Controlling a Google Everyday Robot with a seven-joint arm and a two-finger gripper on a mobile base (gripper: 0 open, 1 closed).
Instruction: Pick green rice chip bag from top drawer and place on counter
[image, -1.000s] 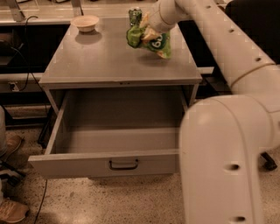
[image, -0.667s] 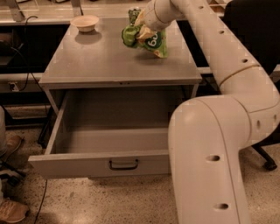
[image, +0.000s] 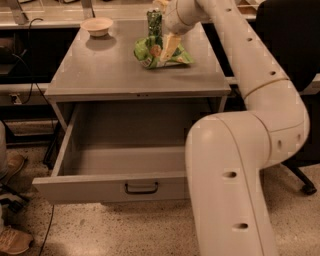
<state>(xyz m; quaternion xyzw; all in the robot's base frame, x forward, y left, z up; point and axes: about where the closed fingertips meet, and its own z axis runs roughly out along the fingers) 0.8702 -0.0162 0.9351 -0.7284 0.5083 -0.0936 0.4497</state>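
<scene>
Just right of the middle of the smooth grey desk, the crinkly green chip bag is down, white hand on it, can't tell its grip, so maybe just release left.

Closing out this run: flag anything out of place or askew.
Only the top drawer, standing wide open. The green rice chip bag lies crumpled on the counter, with the gripper right over it.

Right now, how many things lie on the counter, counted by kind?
Green rice chip bag: 1
Green can: 1
Small bowl: 1
Total: 3 on the counter. The gripper is right at the bag, above the counter's back part.
</scene>
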